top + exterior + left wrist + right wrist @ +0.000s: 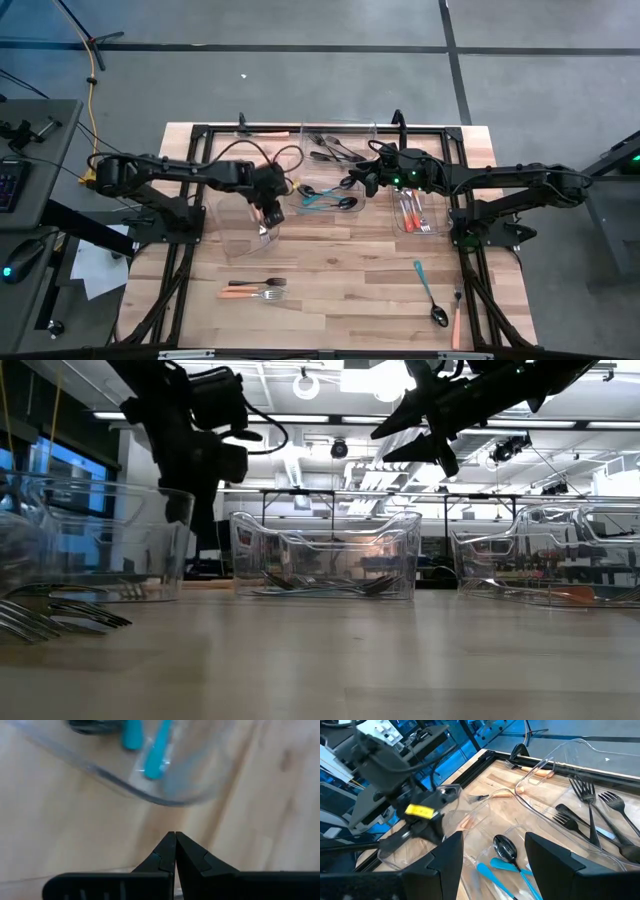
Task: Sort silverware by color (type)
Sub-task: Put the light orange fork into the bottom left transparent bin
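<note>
My left gripper (pixel 266 212) (pixel 175 839) hangs shut and empty over the left clear bin (pixel 243 215), where an orange-handled fork (pixel 479 798) lies. My right gripper (pixel 360 182) (pixel 493 842) is open and raised above the middle bin (pixel 325 200), which holds teal-handled spoons (pixel 507 867) (pixel 150 755). Black forks (pixel 335 150) (pixel 592 822) lie in the far bin. Orange-handled pieces (pixel 412 212) fill the right bin. Flat on the table lie a black fork (pixel 258 282), an orange fork (pixel 252 294), a teal spoon (pixel 430 292) and an orange-handled piece (pixel 456 322).
Clear bins stand across the table's far half, seen in the low view as the middle bin (pixel 325 555) and the right bin (pixel 545 565). Fork tines (pixel 60 615) lie close to the low camera. Bare wood (pixel 350 280) lies between the loose pieces near the front edge.
</note>
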`<move>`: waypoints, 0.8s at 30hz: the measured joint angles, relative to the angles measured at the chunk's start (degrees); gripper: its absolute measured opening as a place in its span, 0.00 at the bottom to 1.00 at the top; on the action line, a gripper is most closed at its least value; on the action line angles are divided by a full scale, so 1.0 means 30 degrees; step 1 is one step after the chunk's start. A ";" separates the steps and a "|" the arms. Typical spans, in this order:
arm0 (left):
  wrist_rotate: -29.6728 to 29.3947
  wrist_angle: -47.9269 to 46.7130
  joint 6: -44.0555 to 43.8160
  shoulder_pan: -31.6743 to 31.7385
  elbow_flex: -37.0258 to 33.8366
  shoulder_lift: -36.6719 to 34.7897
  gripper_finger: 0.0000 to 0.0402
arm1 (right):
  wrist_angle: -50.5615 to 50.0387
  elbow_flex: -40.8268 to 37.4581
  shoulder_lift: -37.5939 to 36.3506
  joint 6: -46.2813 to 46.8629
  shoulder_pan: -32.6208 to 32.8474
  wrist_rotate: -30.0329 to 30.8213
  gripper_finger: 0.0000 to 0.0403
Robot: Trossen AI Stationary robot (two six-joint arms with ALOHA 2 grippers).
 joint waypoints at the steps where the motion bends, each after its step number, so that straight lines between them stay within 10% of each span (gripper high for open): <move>1: 0.0324 -0.0057 -0.0161 -0.0253 0.0005 0.0000 0.00 | 0.0000 0.0000 0.0000 0.0000 -0.0002 0.0000 0.49; 24: 0.3314 -0.0805 -0.5375 -0.4182 0.1088 -0.5308 0.00 | -0.0022 0.0000 0.0000 -0.0860 -0.0005 0.0357 0.49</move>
